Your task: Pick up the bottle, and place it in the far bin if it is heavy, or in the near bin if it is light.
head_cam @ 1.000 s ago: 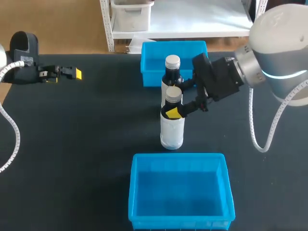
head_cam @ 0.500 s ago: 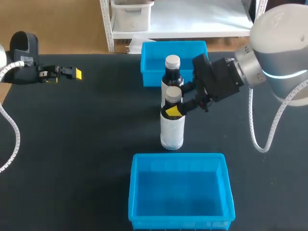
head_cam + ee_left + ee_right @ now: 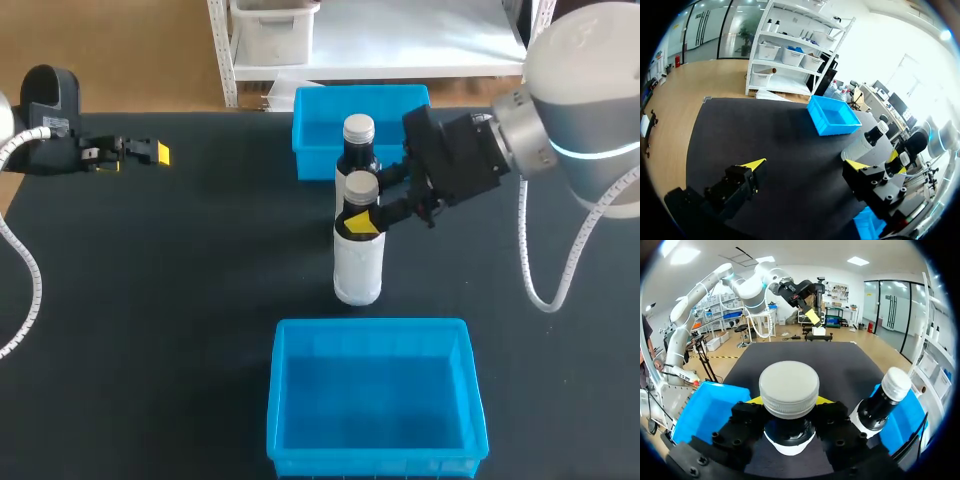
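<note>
The right gripper [image 3: 368, 203] was closed on the neck of the bottle [image 3: 357, 268], with one yellow-tipped finger on each side just below the grey cap. The bottle, pale-bodied with a dark neck, stood upright over the table [image 3: 180, 300] between two blue bins. Whether its base touched the surface could not be determined. The near bin [image 3: 372, 400] lay at 6 o'clock from the bottle and the far bin [image 3: 318, 130] at 12 o'clock. A dark bottle [image 3: 358, 155] stood upright just beside the held bottle at 12 o'clock, toward the far bin. The right arm [image 3: 580, 120] entered from 3 o'clock. The left gripper [image 3: 806, 165] sat at 10 o'clock, well apart, with its fingers spread and nothing between them.
</note>
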